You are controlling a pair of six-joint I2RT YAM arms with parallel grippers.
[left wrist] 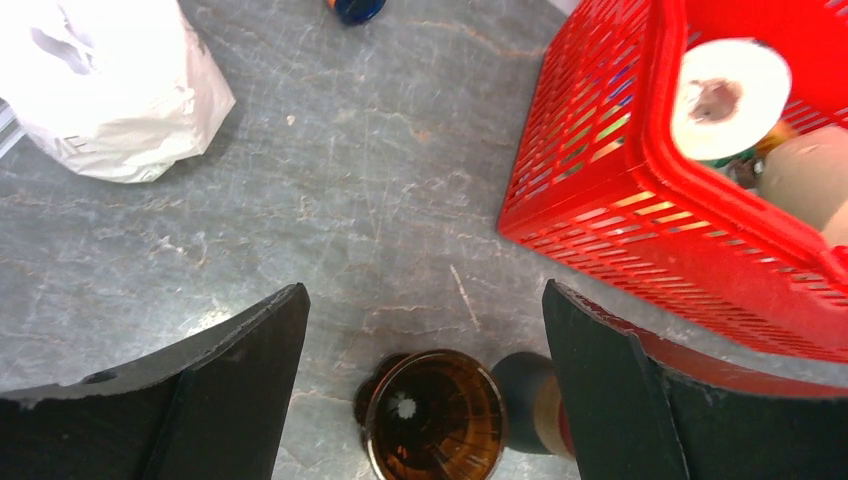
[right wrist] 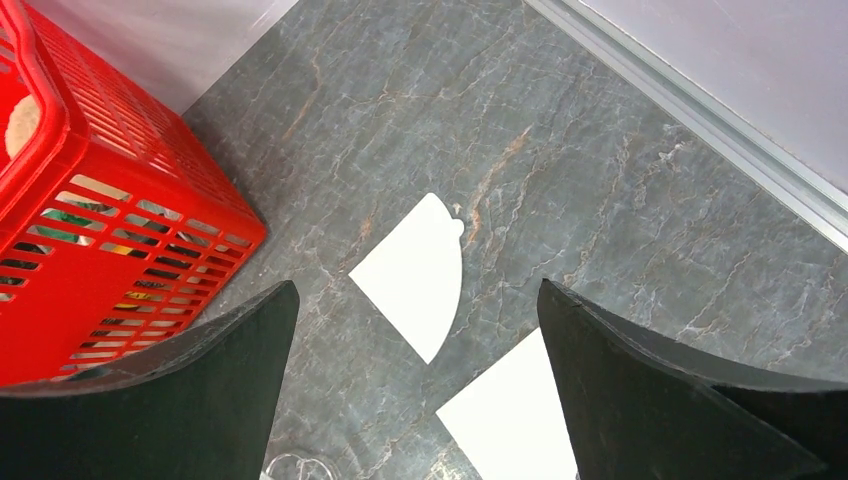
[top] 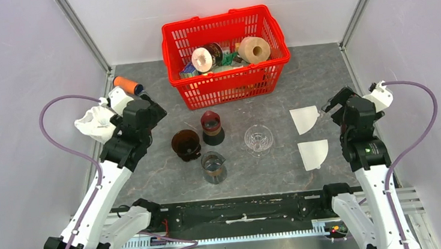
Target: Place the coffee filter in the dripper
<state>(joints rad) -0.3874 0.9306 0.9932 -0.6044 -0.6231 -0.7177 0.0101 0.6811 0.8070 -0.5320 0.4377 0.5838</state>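
Left arm base (top: 144, 208) and right arm base (top: 334, 191) sit at the near table (top: 322, 70) edge, well in front of the red basket (top: 227, 89).

Left of the basket is a white bag (top: 94, 123). Next comes the left tool (top: 149, 109), fingers apart and holding nothing, off the basket's front-left corner.

In front of the basket, left to right:
- amber dripper (top: 185, 144)
- dark red cone piece (top: 211, 127), just beside it
- glass jug (top: 213, 166), farther from the basket
- clear glass dripper (top: 258, 139)

Front-right of the basket lie two flat white coffee filters. The first filter (top: 305, 119) is closer to the basket and the second filter (top: 314, 153) farther. They are near each other but apart, both on the table, neither in a dripper. The right tool (top: 332, 104) is aimed at the first filter, fingers spread, empty.

Task looks unstarted.

Risks, my read:
- The filter is thin and flat, so fingers may skid or crease it instead of lifting it.
- The second filter could get dragged along.
- The amber dripper is crowded by neighbours, so a drop-in may knock something or miss.
- With two drippers, the target is unclear.
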